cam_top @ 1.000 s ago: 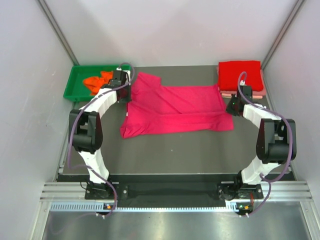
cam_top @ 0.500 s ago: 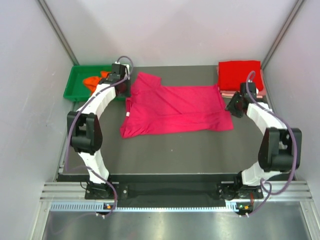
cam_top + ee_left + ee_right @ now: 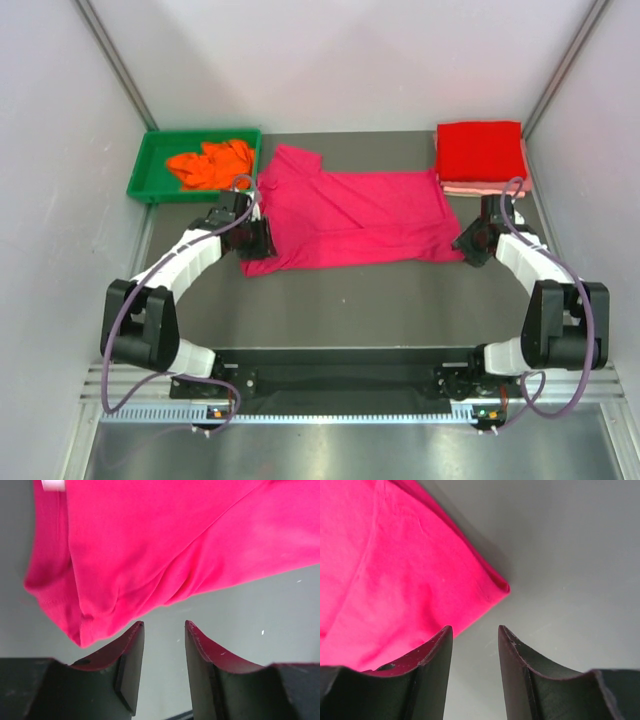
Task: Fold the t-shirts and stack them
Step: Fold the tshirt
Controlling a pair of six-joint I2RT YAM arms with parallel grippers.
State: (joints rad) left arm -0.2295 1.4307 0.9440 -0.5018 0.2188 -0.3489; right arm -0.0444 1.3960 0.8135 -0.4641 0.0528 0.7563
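Observation:
A magenta-pink t-shirt (image 3: 350, 215) lies spread across the middle of the dark table, folded lengthwise. My left gripper (image 3: 258, 240) hovers at its near left corner, open and holding nothing. In the left wrist view the shirt's edge (image 3: 165, 545) lies just beyond my left gripper (image 3: 162, 625), with bare table between the jaws. My right gripper (image 3: 470, 243) is at the shirt's near right corner, open and holding nothing. The right wrist view shows that corner (image 3: 395, 580) just ahead of my right gripper (image 3: 475, 628). A folded red t-shirt (image 3: 480, 150) lies on a pale pink one (image 3: 485, 188) at the back right.
A green tray (image 3: 145, 165) at the back left holds a crumpled orange t-shirt (image 3: 210, 163). White walls close in on both sides. A white label (image 3: 53, 485) shows at the magenta shirt's left end.
Both grippers went from shut to open. Both arms drew back toward the near side, to the magenta shirt's near corners.

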